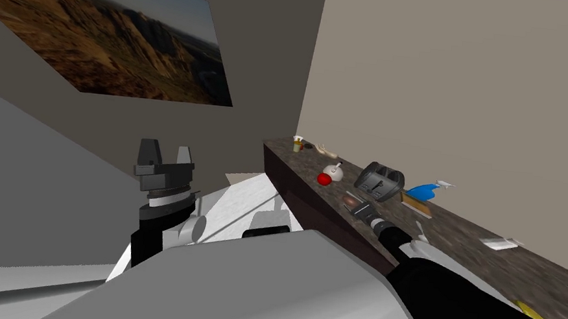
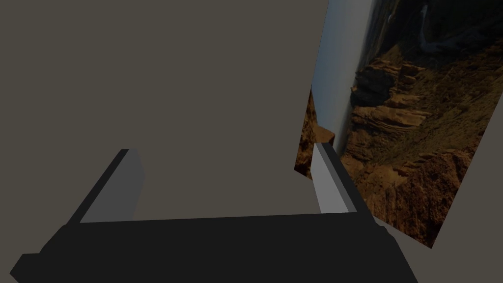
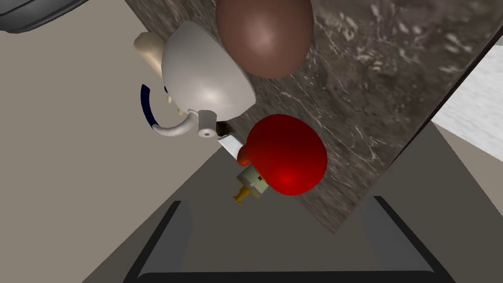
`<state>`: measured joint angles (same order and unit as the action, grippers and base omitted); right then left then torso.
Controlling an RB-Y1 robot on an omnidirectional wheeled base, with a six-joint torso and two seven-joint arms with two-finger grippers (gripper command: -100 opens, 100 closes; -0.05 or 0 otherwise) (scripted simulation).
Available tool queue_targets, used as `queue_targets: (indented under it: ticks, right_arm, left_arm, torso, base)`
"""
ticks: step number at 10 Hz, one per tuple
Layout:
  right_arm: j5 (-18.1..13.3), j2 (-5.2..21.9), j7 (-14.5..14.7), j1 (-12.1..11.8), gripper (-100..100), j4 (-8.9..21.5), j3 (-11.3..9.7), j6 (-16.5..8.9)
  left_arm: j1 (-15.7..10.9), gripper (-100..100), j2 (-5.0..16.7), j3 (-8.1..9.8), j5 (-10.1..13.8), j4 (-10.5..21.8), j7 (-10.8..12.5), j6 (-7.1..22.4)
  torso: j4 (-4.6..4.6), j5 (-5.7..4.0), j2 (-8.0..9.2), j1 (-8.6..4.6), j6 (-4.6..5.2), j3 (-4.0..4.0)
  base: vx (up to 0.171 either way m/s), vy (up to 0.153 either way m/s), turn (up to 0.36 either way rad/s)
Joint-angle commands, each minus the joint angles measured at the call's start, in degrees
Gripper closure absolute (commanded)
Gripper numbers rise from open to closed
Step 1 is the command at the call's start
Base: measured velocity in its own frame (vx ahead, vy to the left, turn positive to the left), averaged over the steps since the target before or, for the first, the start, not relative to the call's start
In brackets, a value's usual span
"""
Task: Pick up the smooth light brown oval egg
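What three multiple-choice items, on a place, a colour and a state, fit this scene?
1. Where does the brown egg lie?
A. on the dark counter
B. on the floor
C. in a bowl

2. What colour is the round thing beside the white kettle?
A. blue
B. green
C. red

3. How is the right gripper?
A. shut on the egg
B. open, empty
C. shut on the kettle

Key:
1 A: it rests on the counter.
2 C: it is plainly red.
3 B: its fingers stand apart, the egg beyond them.

The smooth brown oval egg (image 3: pixel 265 37) has a soft sheen. The round red thing (image 3: pixel 290 155) is glossy. The dark table (image 3: pixel 388 83) looks like veined, mottled stone.
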<state>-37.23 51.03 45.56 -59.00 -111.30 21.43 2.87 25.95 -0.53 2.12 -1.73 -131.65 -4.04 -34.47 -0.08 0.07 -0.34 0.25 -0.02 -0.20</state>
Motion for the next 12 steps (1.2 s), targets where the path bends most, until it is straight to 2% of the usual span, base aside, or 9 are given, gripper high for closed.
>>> queue_targets:
  ticks: [1,3,6,8,9,10,11,12]
  right_arm:
    - [-1.0,1.9,0.6,-2.9,-100,1.9,0.1,-1.2]
    - [-1.9,3.9,0.9,-6.6,-100,4.5,0.2,-1.9]
    - [-2.6,5.9,1.0,-11.0,-100,7.9,-0.4,-2.5]
    - [-2.9,6.4,1.0,-13.0,-100,9.8,-1.6,-2.7]
    - [-2.9,6.4,1.0,-13.0,-100,9.8,-1.6,-2.7]
    - [-3.1,6.4,1.0,-14.0,-100,11.0,-3.1,-2.7]
    - [-2.8,6.7,0.8,-13.9,-100,9.9,-2.2,-2.9]
    - [-2.8,6.8,0.8,-14.1,0,9.9,-2.4,-3.1]
  left_arm:
    - [0.0,0,0.0,0.0,0.0,0.0,0.0,0.0]
    - [0.0,0,0.0,0.0,0.0,0.0,0.0,0.0]
    - [0.0,0,0.0,0.01,0.0,0.0,0.0,0.0]
    - [0.0,0,0.0,0.01,0.0,0.0,0.0,0.0]
    - [0.0,0,0.0,0.01,0.0,0.0,0.0,0.0]
    - [0.0,0,0.0,0.01,0.0,0.0,0.0,0.0]
    - [0.0,0,0.0,0.01,0.0,0.0,0.0,0.0]
    - [0.0,0,0.0,0.01,0.0,0.0,0.0,0.0]
  torso:
    - [0.0,0.0,0.0,0.0,0.0,0.0]
    - [-0.04,-0.01,-0.17,-0.04,0.0,-0.1]
    - [-0.04,-0.06,-0.16,-0.24,0.0,-0.1]
    - [-0.03,-0.1,-0.13,-0.41,-0.01,-0.08]
    - [-0.03,-0.12,-0.11,-0.43,0.01,-0.07]
    - [0.0,-0.1,0.06,-0.4,0.01,0.02]
    - [0.02,-0.14,0.11,-0.59,0.0,0.06]
    - [0.05,-0.13,0.23,-0.47,0.01,0.12]
  base:
    - [0.138,0.071,0.073]
    - [0.148,0.049,0.088]
    - [0.136,-0.005,0.063]
    - [0.134,-0.048,0.07]
    - [0.076,-0.048,0.006]
    - [0.067,-0.105,0.048]
    - [0.034,-0.06,0.023]
    - [0.006,-0.009,0.001]
